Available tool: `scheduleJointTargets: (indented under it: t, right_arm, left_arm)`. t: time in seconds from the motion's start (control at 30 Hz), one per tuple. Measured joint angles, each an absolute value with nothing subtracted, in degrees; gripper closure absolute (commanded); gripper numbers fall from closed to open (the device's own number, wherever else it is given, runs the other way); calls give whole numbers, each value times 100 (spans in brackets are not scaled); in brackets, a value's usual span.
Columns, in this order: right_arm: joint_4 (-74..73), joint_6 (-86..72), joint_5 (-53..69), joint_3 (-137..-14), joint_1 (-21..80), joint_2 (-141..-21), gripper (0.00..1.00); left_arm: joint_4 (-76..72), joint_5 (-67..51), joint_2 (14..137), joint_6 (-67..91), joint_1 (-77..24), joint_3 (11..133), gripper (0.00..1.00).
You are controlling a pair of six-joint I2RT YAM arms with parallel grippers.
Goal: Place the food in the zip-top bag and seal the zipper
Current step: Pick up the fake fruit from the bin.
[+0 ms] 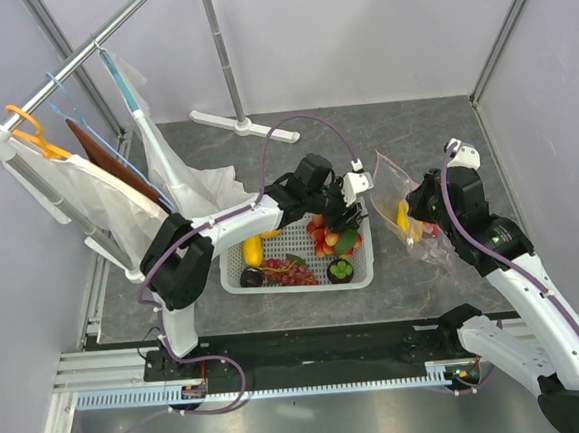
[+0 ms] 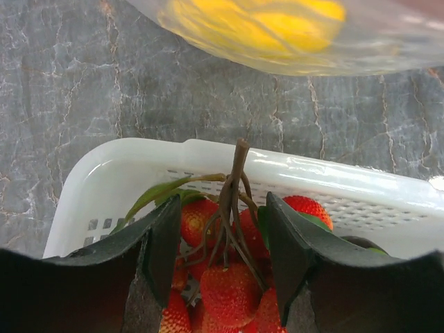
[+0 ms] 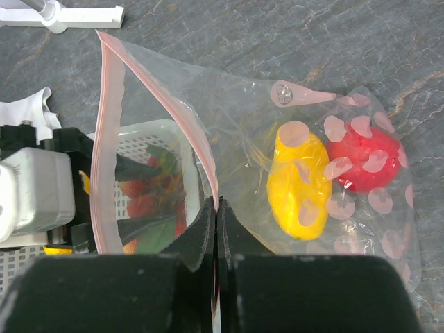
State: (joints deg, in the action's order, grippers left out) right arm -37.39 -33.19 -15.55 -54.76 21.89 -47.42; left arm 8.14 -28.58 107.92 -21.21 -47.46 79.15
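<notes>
My left gripper (image 1: 346,210) hangs over the back right of the white mesh basket (image 1: 236,281). In the left wrist view it (image 2: 222,239) is open, its jaws on either side of the stem of a bunch of red-yellow small fruits (image 2: 225,291), not touching it. My right gripper (image 3: 218,205) is shut on the pink zipper (image 3: 104,139) of the zip-top bag (image 3: 236,118) and holds its mouth up facing the basket. A yellow mango (image 3: 300,182) and a red pomegranate (image 3: 361,159) lie inside the bag. The bag (image 1: 396,196) stands right of the basket.
The basket also holds a yellow mango (image 1: 253,249), purple grapes (image 1: 289,273), dark mangosteens (image 1: 341,270) and green leaves (image 1: 346,240). A clothes rack with hangers and white cloth (image 1: 192,184) stands at the back left, with its white foot (image 1: 232,121) behind the basket.
</notes>
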Motion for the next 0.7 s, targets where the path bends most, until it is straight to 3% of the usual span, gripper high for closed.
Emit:
scheduleJointTargets:
  t: [0.43,0.53,0.57,0.63,0.7]
  right_arm:
    - [-3739,-3319,-1555,-5476,2189,-4742,100]
    - [-3739,-3319,-1555,-5476,2189,-4742,100]
    - [-3739,-3319,-1557,-5476,2189,-4742,100]
    - [-3739,-3321,-1555,-5476,2189,-4742,100]
    - [-3739,-3321,-1557,-5476,2189,-4742,100]
  left_arm:
    - [458,-2580,11087,-1765,-4825,7944,41]
    - [458,-2569,11089,-1728,-4827,7944,52]
    - [460,-2565,11093,-1719,-4831,7944,65]
    - [467,-2554,11109,-1680,-4851,7944,81]
    - [475,-2510,11124,-1662,-4875,7944,91]
